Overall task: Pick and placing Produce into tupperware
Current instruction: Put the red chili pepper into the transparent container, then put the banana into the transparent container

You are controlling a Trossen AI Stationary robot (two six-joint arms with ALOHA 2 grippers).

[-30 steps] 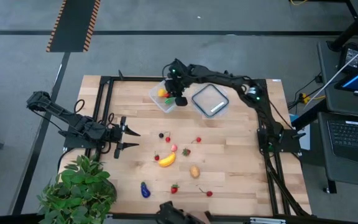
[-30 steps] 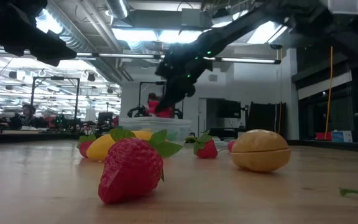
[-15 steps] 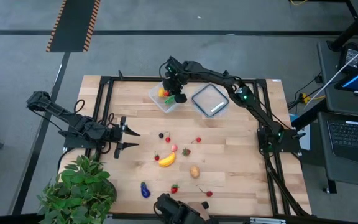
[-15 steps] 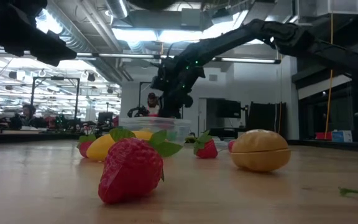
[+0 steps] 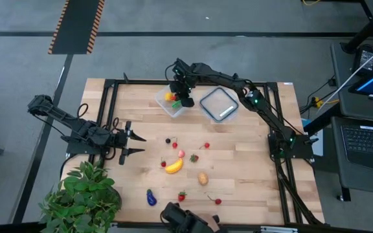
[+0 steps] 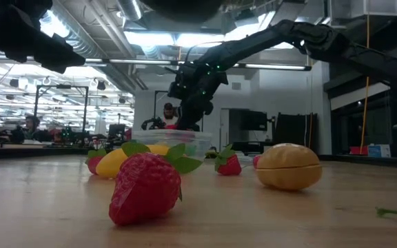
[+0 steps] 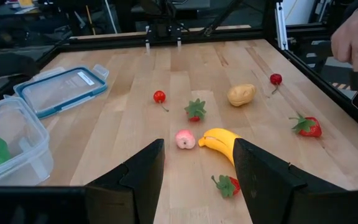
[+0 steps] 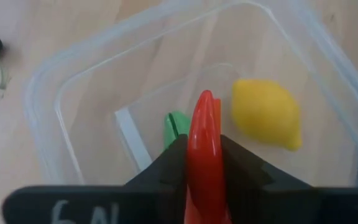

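Note:
The tupperware (image 5: 169,103), a clear square tub, stands at the table's far middle. Inside it lie a yellow lemon (image 8: 266,121) and a green piece (image 8: 174,127). My right gripper (image 5: 186,101) hangs over the tub (image 8: 42,99), shut on a long red pepper (image 8: 204,134). More produce lies loose mid-table: a banana (image 5: 174,166), a potato (image 5: 203,178), an eggplant (image 5: 151,197), strawberries and cherries. My left gripper (image 5: 140,145) waits open at the table's left, its fingers (image 7: 145,171) pointing at the loose produce. My right gripper pinches the red pepper's two sides (image 8: 199,155) between its two fingers. It slants down into the tub from the table's right. The pepper lies along the fingers and its tip (image 8: 205,99) sticks out past them, over the tub's floor beside the green piece.
The tub's flat lid (image 5: 219,104) lies just right of it. A potted plant (image 5: 83,197) stands at the near left corner. A person's hand (image 7: 353,37) shows at the table's near edge. A black frame (image 5: 109,97) rims the table.
My right gripper has sunk a little toward the tupperware with the red pepper and reached slightly farther over it, then kept still. The arm behind it has stretched out lower.

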